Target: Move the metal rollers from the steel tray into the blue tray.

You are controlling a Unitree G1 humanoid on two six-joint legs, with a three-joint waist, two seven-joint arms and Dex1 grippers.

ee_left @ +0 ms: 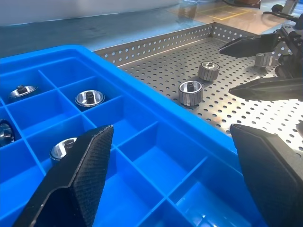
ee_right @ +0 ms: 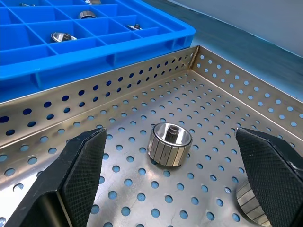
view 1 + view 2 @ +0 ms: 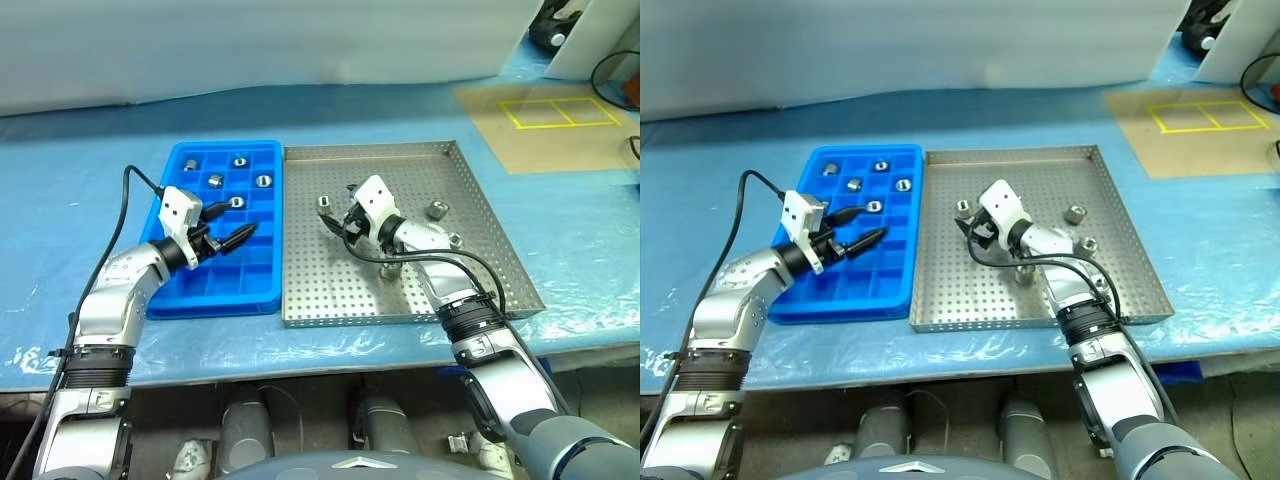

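Note:
The steel tray (image 3: 400,300) lies right of the blue tray (image 3: 215,290), and the two touch. Several metal rollers rest in the blue tray's far compartments, among them one (image 3: 263,181) and another (image 3: 236,202). More lie loose on the steel tray: one (image 3: 324,203) near its left side, one (image 3: 437,209) further right, one (image 3: 390,270) under my right arm. My right gripper (image 3: 338,212) stands open low over the steel tray, the left-side roller (image 2: 169,144) just beyond its fingertips and untouched. My left gripper (image 3: 235,226) hovers open and empty above the blue tray's middle compartments (image 1: 156,165).
Both trays sit on a table under blue plastic sheeting (image 3: 70,200). A brown board with a yellow taped rectangle (image 3: 560,112) lies at the far right. A black cable (image 3: 140,180) loops from my left wrist.

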